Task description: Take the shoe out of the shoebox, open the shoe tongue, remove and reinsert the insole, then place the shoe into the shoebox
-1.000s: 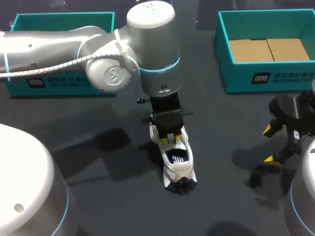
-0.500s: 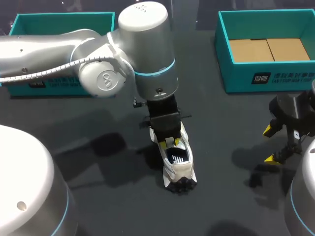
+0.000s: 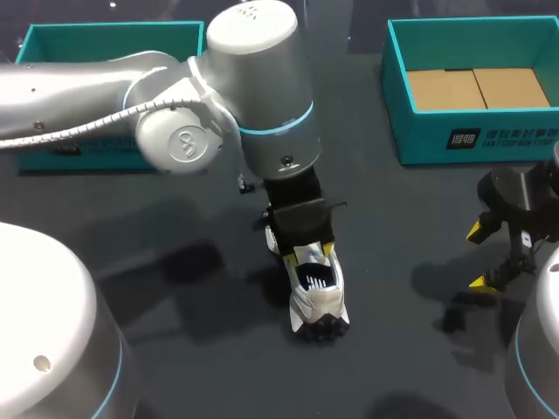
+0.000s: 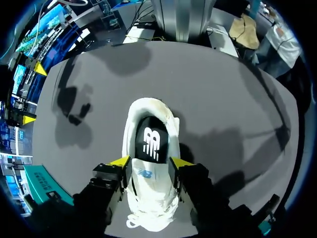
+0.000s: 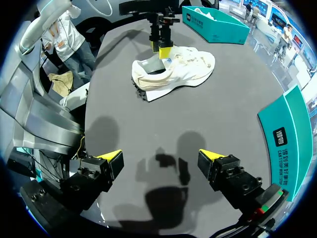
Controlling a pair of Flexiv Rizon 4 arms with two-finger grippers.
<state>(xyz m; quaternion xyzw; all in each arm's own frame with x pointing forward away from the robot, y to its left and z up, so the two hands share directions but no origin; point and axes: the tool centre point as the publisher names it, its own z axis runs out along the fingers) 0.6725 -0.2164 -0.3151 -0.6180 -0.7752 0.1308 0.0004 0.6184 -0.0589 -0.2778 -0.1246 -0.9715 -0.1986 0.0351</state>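
left claw pointing straight down, opening at shoe tongue | right claw wide open, empty, well apart

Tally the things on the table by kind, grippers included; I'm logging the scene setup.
white shoe: 1
teal boxes: 2
grippers: 2 (left gripper, right gripper)
Total: 5

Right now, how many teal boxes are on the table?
2. One teal box sits at the far left, partly behind the left arm. The other teal box sits at the far right, with cardboard inside. None seems hidden.
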